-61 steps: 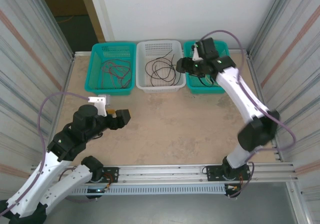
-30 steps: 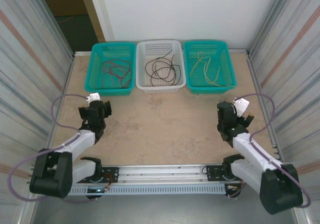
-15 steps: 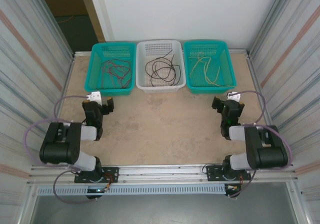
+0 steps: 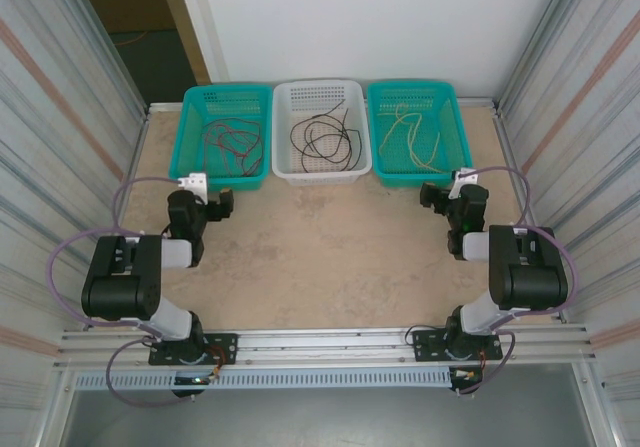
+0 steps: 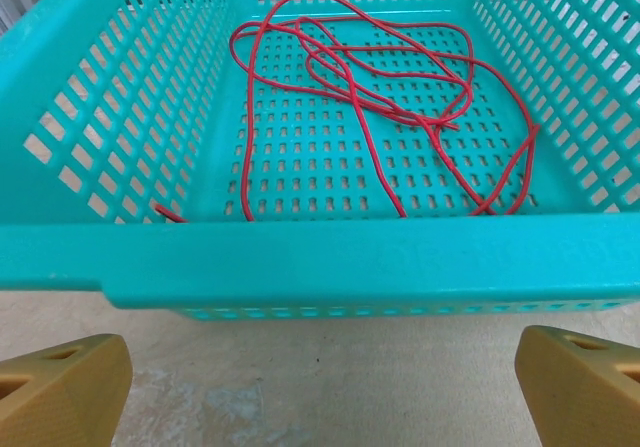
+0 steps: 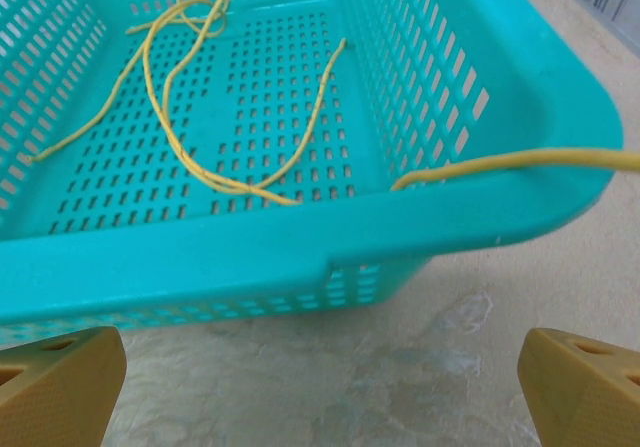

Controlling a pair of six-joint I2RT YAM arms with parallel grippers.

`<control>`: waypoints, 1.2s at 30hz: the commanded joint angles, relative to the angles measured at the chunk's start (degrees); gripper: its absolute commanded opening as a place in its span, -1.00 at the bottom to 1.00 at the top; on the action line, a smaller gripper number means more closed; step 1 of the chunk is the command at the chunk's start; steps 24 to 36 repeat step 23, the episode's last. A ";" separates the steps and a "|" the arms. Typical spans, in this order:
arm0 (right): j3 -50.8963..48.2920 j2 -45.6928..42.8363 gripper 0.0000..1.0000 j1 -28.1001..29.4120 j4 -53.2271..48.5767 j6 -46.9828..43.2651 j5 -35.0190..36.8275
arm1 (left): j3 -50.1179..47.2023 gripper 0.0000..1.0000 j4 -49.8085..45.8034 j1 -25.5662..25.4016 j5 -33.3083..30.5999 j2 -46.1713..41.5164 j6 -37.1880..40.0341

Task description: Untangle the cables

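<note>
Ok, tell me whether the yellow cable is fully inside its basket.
Partly out. Most of the yellow cable lies inside the teal basket, but one end crosses its near rim and pokes outside.

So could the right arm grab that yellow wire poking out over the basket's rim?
Probably yes. The right gripper is open and faces the teal basket, and the yellow wire sticks out over the near rim, with nothing between them.
</note>
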 commanded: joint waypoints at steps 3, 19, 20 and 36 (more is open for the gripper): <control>-0.19 -0.48 0.98 0.73 -0.80 -0.66 0.39 | 0.56 0.97 -0.26 -1.80 -2.99 -0.52 1.73; 1.29 0.63 0.98 0.05 -2.55 -0.42 -0.73 | 1.06 0.97 -1.12 -1.20 -1.54 -0.43 1.47; 1.28 0.45 0.98 0.12 -2.96 -0.41 -0.68 | 1.10 0.97 -1.12 -1.14 -1.50 -0.43 1.47; -0.05 -0.49 0.98 0.55 -1.10 -0.68 0.03 | 1.06 0.97 -1.12 -1.12 -1.47 -0.43 1.47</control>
